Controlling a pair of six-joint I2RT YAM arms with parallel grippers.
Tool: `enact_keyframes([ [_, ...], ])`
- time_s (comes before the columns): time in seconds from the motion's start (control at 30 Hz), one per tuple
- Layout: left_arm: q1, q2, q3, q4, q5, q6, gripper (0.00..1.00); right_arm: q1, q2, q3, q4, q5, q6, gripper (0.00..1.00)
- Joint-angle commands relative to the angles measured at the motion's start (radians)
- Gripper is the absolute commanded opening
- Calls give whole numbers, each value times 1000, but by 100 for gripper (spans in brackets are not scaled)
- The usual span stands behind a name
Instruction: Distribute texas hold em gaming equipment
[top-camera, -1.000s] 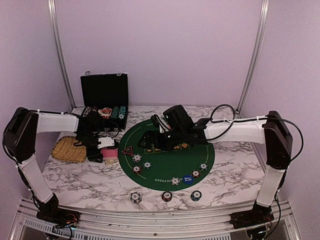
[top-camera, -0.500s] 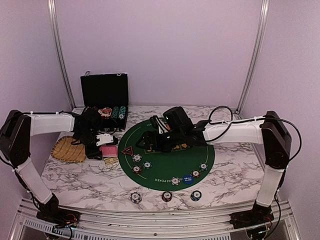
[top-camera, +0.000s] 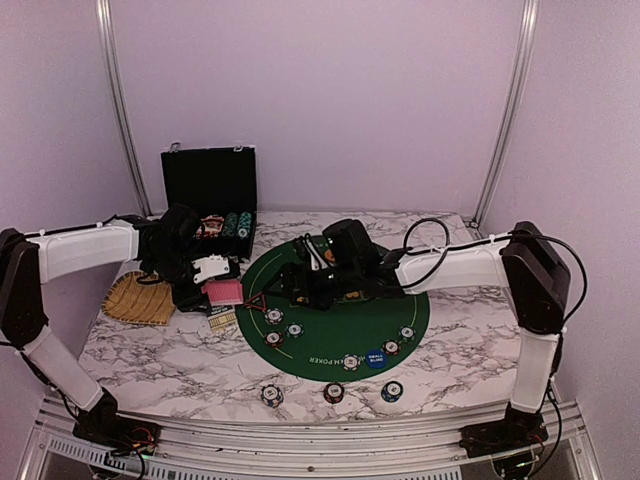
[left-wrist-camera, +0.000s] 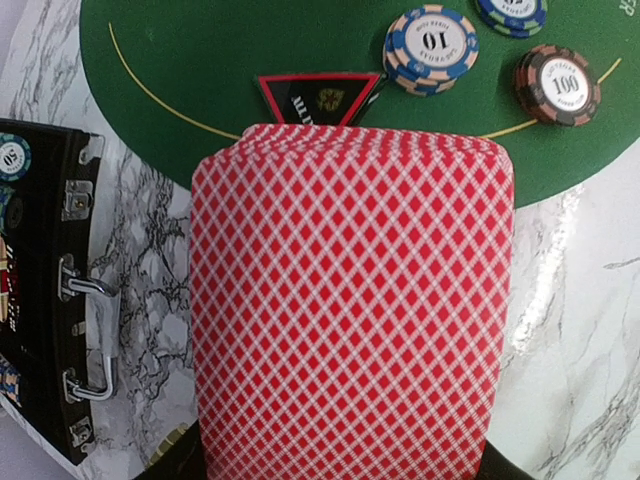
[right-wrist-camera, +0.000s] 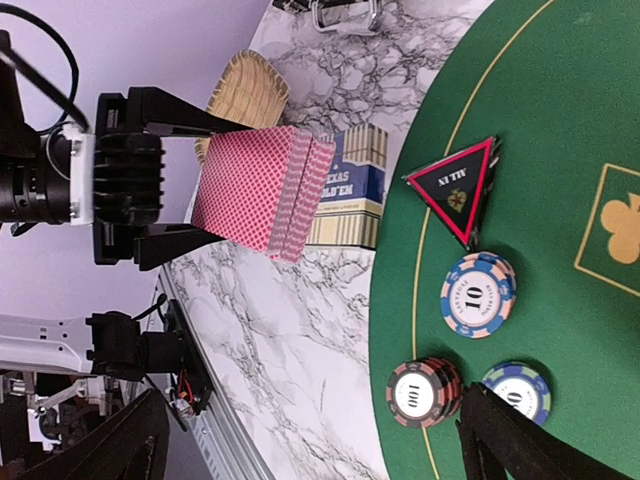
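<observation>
My left gripper (top-camera: 208, 282) is shut on a deck of red-backed playing cards (left-wrist-camera: 350, 300), held above the marble just left of the green mat (top-camera: 335, 320). The right wrist view shows the deck (right-wrist-camera: 262, 188) clamped between the left gripper's black fingers (right-wrist-camera: 175, 112). The dark red-edged triangle (left-wrist-camera: 320, 97) lies on the mat's left edge, with a blue "10" chip stack (right-wrist-camera: 477, 294) and a "100" chip stack (right-wrist-camera: 423, 392) beside it. My right gripper (top-camera: 300, 285) hovers open over that corner, holding nothing. The blue small blind disc (top-camera: 375, 358) lies near the mat's front.
A card box (right-wrist-camera: 347, 190) lies on the marble under the deck. The woven straw tray (top-camera: 138, 298) sits at the far left, and an open black chip case (top-camera: 210, 200) stands behind. Three chip stacks (top-camera: 334, 392) line the table's front edge.
The left gripper has lifted the deck slightly. The right gripper has shifted left toward the triangle and stays open.
</observation>
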Motion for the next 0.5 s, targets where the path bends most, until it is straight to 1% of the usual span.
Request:
enact_keyframes([
  [0.0, -35, -63, 59, -53, 61, -44, 0, -9, 44, 31, 136, -86, 83, 98],
  [0.1, -53, -84, 70, -62, 74, -57, 0, -8, 64, 34, 191, -119, 125, 97],
  [0.37, -92, -103, 92, -74, 74, -73, 0, -8, 102, 16, 415, -209, 263, 96],
  [0.47, -102, -108, 98, -73, 79, -78, 0, -9, 116, 15, 455, -222, 299, 94],
])
